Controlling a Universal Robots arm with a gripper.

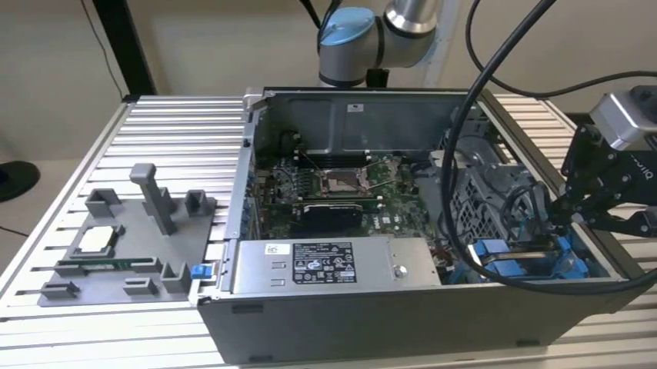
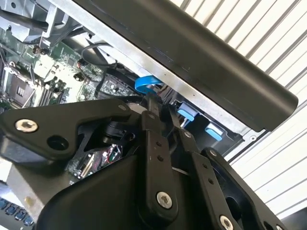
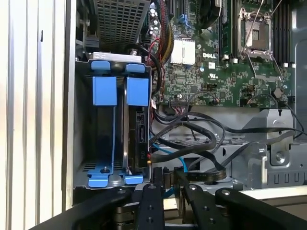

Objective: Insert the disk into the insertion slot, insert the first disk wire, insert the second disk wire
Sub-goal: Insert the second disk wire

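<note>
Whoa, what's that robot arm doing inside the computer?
The robot arm has put its tool down into an open computer. The disk, in its blue frame, already sits in its slot. The tool is open beside a thin blue wire close to the disk.
</note>
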